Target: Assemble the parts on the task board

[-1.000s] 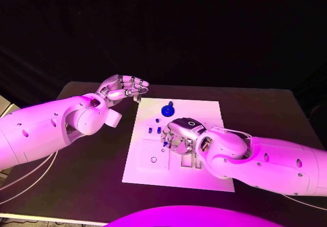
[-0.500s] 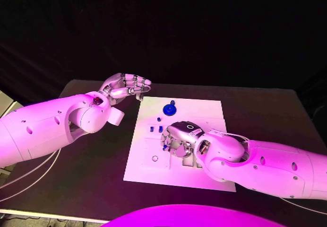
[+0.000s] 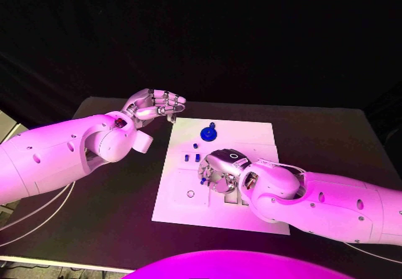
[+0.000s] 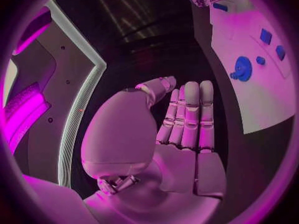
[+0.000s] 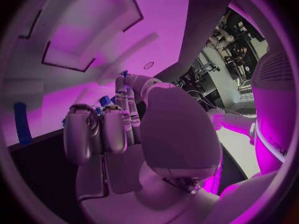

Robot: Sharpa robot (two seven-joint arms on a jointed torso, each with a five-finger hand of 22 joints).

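Since the earlier frame the right hand (image 3: 219, 170) is shifted slightly nearer, its grip on a small blue part (image 5: 125, 76) uncertain, directly above the task board (image 3: 251, 135), while the curled, empty left hand (image 3: 155, 106) is held off its far-left corner

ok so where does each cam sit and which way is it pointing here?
Head view: on the head, looking down at the task board; both arms show.
Left wrist view: behind the left hand, facing the board's edge with the round blue part.
Right wrist view: behind the right hand, close over the board.
Shared: head and left wrist views both show that part.
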